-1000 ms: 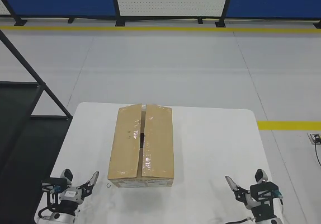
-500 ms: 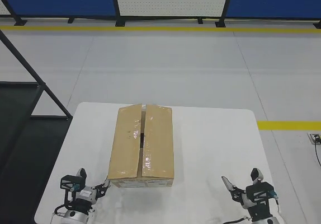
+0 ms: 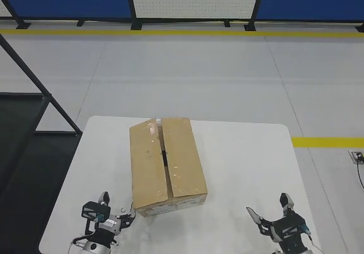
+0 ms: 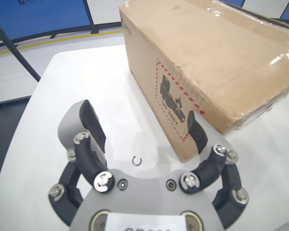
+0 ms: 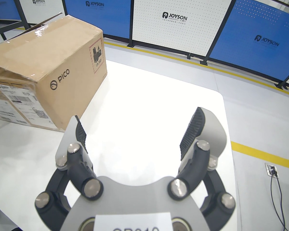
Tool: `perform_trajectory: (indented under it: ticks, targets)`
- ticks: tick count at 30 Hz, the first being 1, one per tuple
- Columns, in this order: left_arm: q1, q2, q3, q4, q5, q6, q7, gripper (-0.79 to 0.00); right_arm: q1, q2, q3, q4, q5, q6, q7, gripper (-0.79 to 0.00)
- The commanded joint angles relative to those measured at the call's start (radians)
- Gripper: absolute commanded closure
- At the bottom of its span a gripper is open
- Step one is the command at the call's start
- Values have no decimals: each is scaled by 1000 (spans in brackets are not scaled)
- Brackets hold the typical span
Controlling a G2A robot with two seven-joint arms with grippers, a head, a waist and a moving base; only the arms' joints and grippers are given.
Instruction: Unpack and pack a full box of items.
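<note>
Closed cardboard box [image 3: 167, 164], frame centre; left gripper [image 4: 139, 114] and right gripper [image 5: 137, 115] spread, empty | step: opening, not begun; next: lift flaps

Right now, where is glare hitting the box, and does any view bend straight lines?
Left wrist view: bright glints on the clear tape along the box top; the fence panels behind bow. Right wrist view: a sheen on the box's taped top, a very bright table, the fence curved too. Top view: even light, straight floor lines.
</note>
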Motion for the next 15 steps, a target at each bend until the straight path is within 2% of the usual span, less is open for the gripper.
perform_trajectory:
  ticks: [1, 15]
  targets:
    - [1, -1, 12, -2, 16, -4, 6, -785, -7, 0, -1, -4, -12, -5, -7, -785]
    - [14, -2, 6, -3, 20, -3, 24, -785, -13, 1, 0, -9, -21, -19, -6, -785]
